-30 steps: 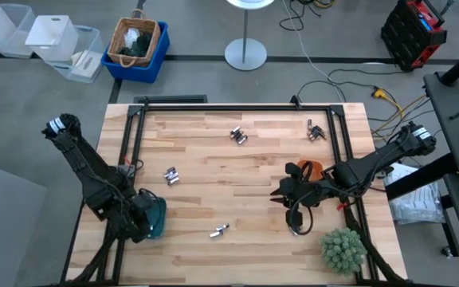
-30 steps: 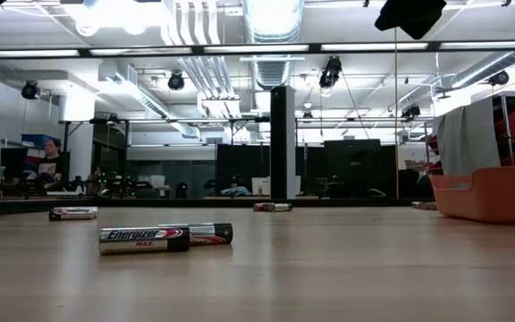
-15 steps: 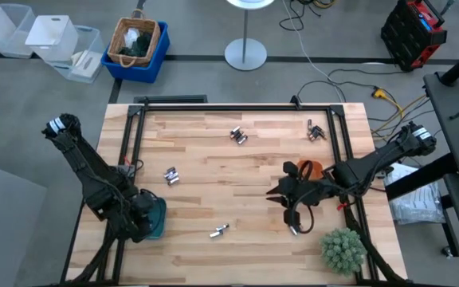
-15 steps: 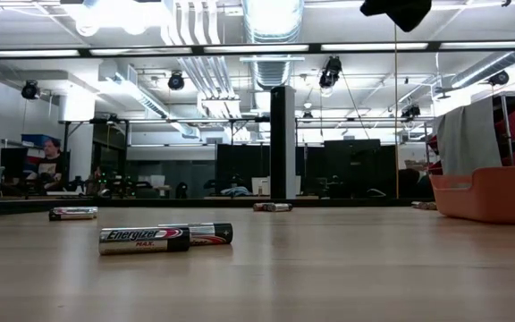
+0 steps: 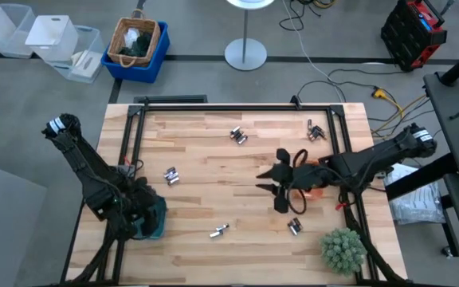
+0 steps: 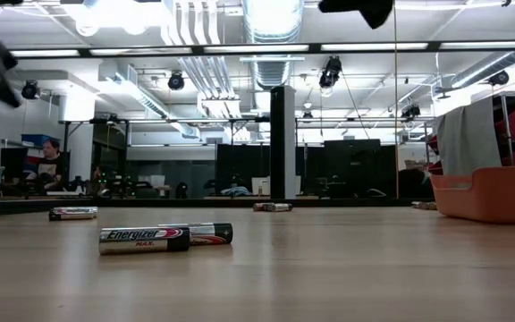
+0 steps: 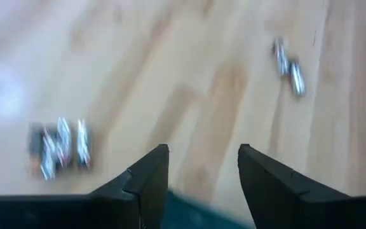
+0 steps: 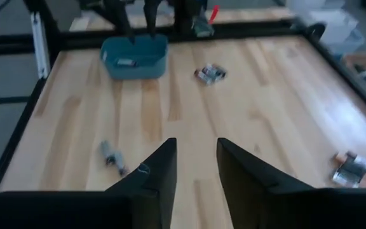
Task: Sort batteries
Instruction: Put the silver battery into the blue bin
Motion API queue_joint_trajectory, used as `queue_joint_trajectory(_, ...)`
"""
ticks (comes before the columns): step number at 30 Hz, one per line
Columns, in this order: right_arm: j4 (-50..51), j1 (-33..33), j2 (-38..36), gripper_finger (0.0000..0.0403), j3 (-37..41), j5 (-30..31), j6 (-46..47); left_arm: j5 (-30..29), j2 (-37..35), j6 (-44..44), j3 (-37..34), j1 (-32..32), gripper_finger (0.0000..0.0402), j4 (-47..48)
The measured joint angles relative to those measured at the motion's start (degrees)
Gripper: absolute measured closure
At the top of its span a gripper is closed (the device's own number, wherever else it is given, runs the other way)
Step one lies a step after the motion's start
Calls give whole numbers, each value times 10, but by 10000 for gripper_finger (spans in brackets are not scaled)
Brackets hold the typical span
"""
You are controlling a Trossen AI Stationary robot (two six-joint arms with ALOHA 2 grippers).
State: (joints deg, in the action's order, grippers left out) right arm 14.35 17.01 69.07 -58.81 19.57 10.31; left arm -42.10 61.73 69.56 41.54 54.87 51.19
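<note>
The right claw (image 5: 271, 180) hangs released, empty, above the table (image 5: 213, 171); the left claw (image 7: 202, 172) waits released over the teal tray (image 5: 154, 219). Batteries (image 5: 239, 136) lie scattered. Only the right wrist view shows one battery (image 8: 126, 62) inside the tray.

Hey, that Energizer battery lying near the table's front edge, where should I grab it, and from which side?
Probably mid-barrel on the battery, coming straight down with the jaws closing across its width. It lies flat on its side on the table, so only the round flanks offer grip. A second battery sits close behind one end, so favour the free end.
</note>
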Motion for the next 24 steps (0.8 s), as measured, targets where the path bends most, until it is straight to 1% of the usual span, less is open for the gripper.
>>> queue_joint_trajectory(3,-34,-23,8,268,0,-1,-27,-84,0,-42,0,-3,234,-19)
queue_joint_trajectory(5,-43,-42,17,258,-6,0,-29,-119,0,-67,0,-6,234,-26)
queue_joint_trajectory(7,-43,-59,28,249,-17,0,-33,-140,-1,-80,2,-11,234,-24)
queue_joint_trajectory(9,-44,-73,43,243,-34,1,-47,-149,-1,-96,10,-18,234,-23)
queue_joint_trajectory(12,-40,-94,73,239,-67,0,-73,-173,-1,-135,28,-26,234,-23)
queue_joint_trajectory(15,-20,-114,108,239,-109,0,-80,-220,-1,-179,46,-34,234,-23)
queue_joint_trajectory(20,4,-137,164,238,-178,0,-87,-314,-1,-246,66,-39,234,-23)
queue_joint_trajectory(22,21,-147,185,238,-202,0,-90,-338,-1,-266,69,-41,234,-22)
queue_joint_trajectory(24,33,-158,204,238,-226,0,-91,-341,-1,-275,72,-43,234,-11)
